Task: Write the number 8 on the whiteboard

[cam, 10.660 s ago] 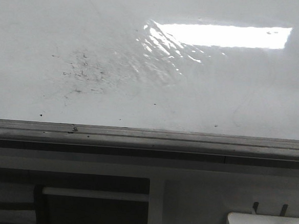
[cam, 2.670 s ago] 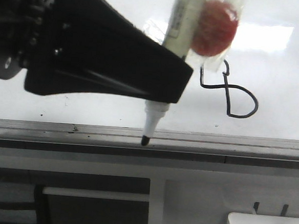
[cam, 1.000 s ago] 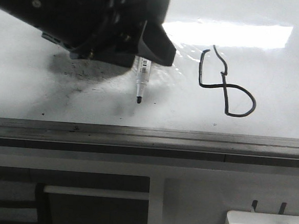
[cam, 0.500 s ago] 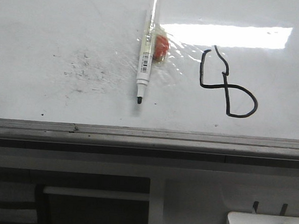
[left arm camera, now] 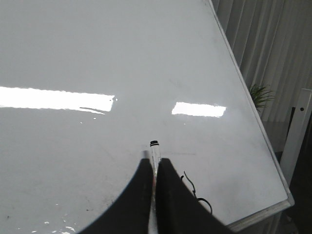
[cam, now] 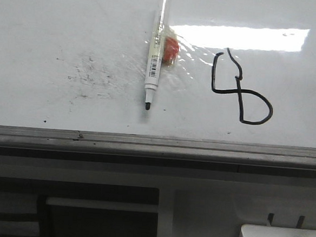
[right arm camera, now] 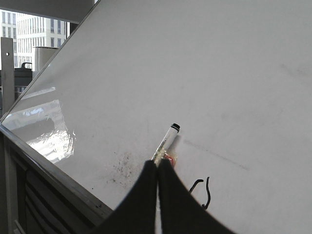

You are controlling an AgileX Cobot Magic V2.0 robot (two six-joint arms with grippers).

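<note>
number 8 point(cam: 240, 89) drawn on whiteboard point(cam: 56, 24) | marker point(cam: 155, 53) just left of it, light, stiff, slick; grip mid-barrel | both jaws closed, empty

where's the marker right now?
In the front view the marker lies flat on the whiteboard, centre-left, tip pointing toward the grey edge rail. The number 8 is to its right, the grey smudges to its left.

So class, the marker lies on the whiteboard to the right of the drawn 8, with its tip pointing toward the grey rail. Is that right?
Not quite. The marker lies to the left of the number 8, not the right, as the front view shows. The rest holds: it rests on the whiteboard with its tip toward the grey rail.
</note>
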